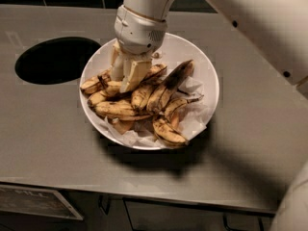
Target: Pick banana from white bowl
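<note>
The white bowl [202, 61] sits on the grey counter and holds a pile of several spotted overripe bananas on white paper. A long, curved, mostly brown-black banana [168, 83] lies across the middle of the pile, pointing to the far right. My gripper [125, 83] reaches straight down into the left side of the pile, its tip among the bananas at the bowl's left and just left of the dark banana's lower end. The arm hides the bowl's far left rim. What the gripper touches is hidden.
A round dark hole [55, 59] is cut into the counter [48, 138] just left of the bowl. The counter's front edge runs along the bottom, with cabinet fronts below. My white arm [260, 18] crosses the upper right.
</note>
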